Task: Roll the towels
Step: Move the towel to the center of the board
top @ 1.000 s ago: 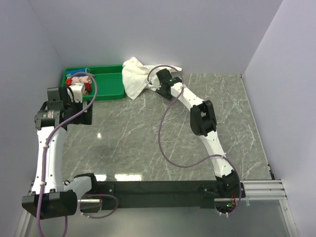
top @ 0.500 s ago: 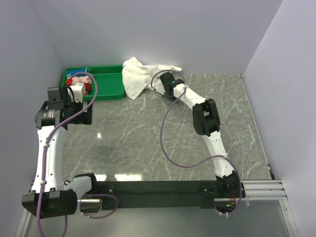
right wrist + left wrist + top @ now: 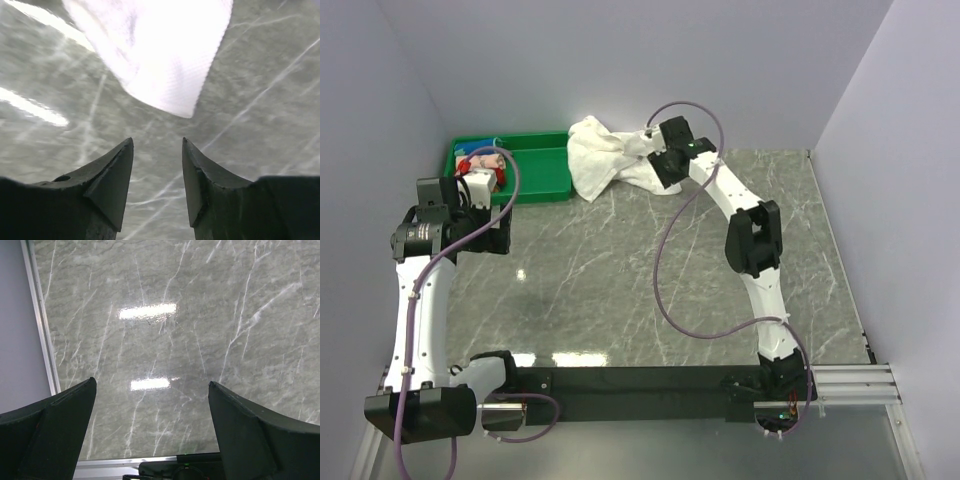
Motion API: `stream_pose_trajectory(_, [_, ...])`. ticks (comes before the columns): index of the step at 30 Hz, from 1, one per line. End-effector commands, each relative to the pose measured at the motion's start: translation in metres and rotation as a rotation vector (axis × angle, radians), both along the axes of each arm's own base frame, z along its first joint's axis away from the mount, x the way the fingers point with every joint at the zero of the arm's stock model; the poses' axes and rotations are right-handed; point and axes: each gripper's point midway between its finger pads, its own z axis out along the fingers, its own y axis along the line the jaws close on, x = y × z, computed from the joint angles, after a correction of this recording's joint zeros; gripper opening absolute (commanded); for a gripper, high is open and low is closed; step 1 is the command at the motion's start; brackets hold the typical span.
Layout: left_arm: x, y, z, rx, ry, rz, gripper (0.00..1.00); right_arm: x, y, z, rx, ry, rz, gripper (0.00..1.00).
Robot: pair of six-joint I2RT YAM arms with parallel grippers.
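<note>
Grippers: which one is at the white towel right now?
The right gripper: open and empty, pointing at a corner of the towel. The left gripper hangs open over the table, well away from it.

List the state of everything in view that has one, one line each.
towel: crumpled heap at the far edge of the table, not rolled, one corner lying flat ahead of the right hand.
right hand: open, empty, fingertips short of the towel corner.
left hand: wide open, empty, over bare table.
green bin: open-topped, small rolled cloths in its left end.
</note>
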Motion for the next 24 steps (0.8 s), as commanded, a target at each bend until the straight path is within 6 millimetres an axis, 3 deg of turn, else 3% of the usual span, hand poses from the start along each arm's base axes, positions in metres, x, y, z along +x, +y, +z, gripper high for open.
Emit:
stream_pose_trajectory(1, [-0.005,-0.005,0.003,-0.014,-0.012,-0.015,1.00,0.004,0.038,0.037,0.360,-0.014,-0.103,0.52])
stream_pose_trajectory(5, [-0.010,-0.004,0.004,-0.011,0.012,-0.003,0.99,0.019,0.059,0.043,0.555,0.030,-0.177,0.51])
stream_pose_trajectory(8, [-0.012,-0.001,0.004,-0.005,0.031,0.018,1.00,0.027,0.065,0.036,0.621,0.034,-0.211,0.50])
stream_pose_trajectory(9, [-0.014,0.000,0.003,-0.006,0.042,0.022,0.99,0.029,0.068,0.029,0.650,0.051,-0.237,0.54])
stream_pose_trajectory(17, [-0.022,0.006,-0.005,0.010,0.092,0.071,1.00,0.065,0.062,0.004,0.778,0.033,-0.342,0.61])
stream_pose_trajectory(24, [-0.025,0.010,-0.007,0.012,0.106,0.118,1.00,0.060,0.059,-0.035,0.799,0.135,-0.473,0.64])
